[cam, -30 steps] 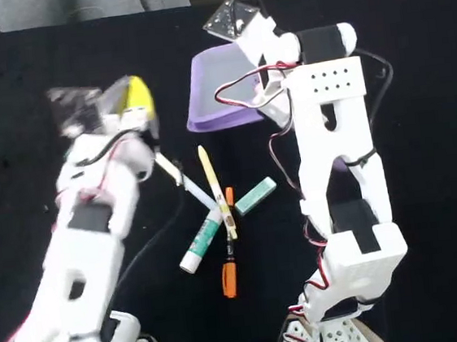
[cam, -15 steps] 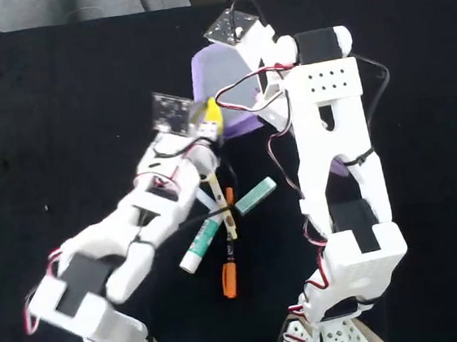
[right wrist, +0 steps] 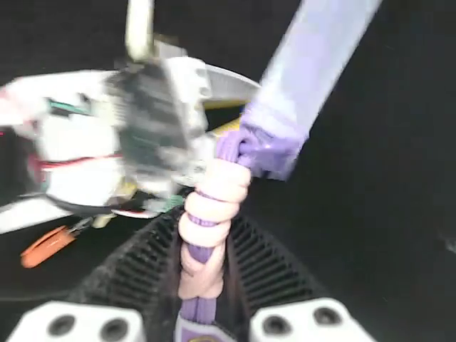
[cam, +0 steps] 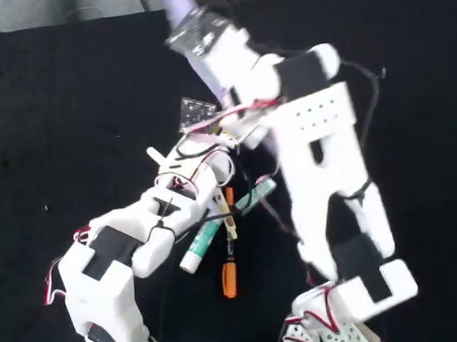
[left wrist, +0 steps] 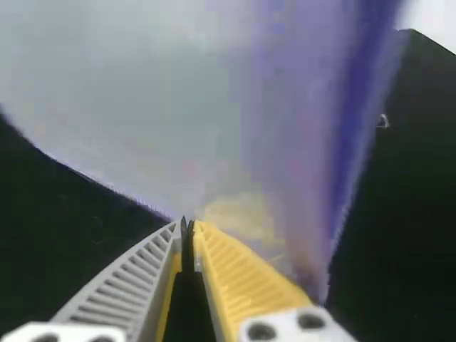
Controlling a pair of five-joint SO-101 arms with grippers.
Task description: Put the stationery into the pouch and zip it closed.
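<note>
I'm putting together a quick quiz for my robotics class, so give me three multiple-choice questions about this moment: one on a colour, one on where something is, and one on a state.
1. The soft flat pouch is: A purple; B red; C green.
2. The orange marker pen lies: A inside the pouch; B on the black table; C on a chair.
3. The right hand is: A open, empty; B shut on the pouch's braided loop; C shut on the pen.
Answers: 1 A, the right wrist view shows it purple; 2 B, it lies flat on the table; 3 B, the loop is clamped in it.
</note>
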